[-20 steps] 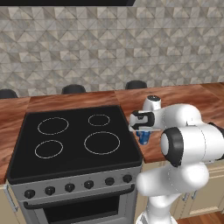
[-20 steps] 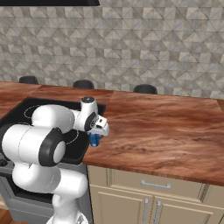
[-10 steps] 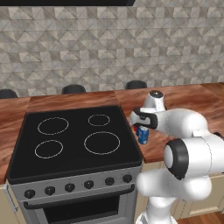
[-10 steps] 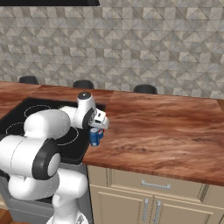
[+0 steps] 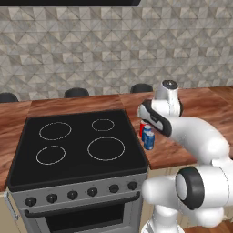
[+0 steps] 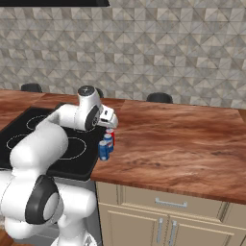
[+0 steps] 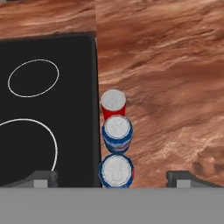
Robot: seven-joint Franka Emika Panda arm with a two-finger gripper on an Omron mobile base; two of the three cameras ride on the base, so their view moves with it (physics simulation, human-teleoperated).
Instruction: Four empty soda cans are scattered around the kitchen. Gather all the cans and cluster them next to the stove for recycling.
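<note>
the claw (image 7: 112, 177) hangs above the counter with its two dark tips spread wide apart and nothing between them. straight below it, in the hand view, three cans stand upright in a short row on the reddish-brown countertop (image 7: 166, 87), hard against the right-hand edge of the stove (image 7: 48, 109). nearest the tips is a blue can (image 7: 116, 171), just beyond it a second blue can (image 7: 117, 134), and furthest from the claw a red can (image 7: 113, 104). they look close enough to touch, though i can't say whether they do.

from the left base view the same little cluster (image 5: 147, 134) sits under the white arm, beside the black glass. the right base view shows the cans (image 6: 106, 144) just beneath the hand, near the counter's front edge.

to my eye the step in hand is the lift away: the nearest blue can is set down by its fellows and the claw stands free above it. three cans are by the stove and the task speaks of four, so one is left to fetch, most likely a red one.

this move calls for lifting straight up and away, so the spread tips don't clip the near can and topple the row. then the base would have to go looking for the last can elsewhere in the kitchen.
</note>
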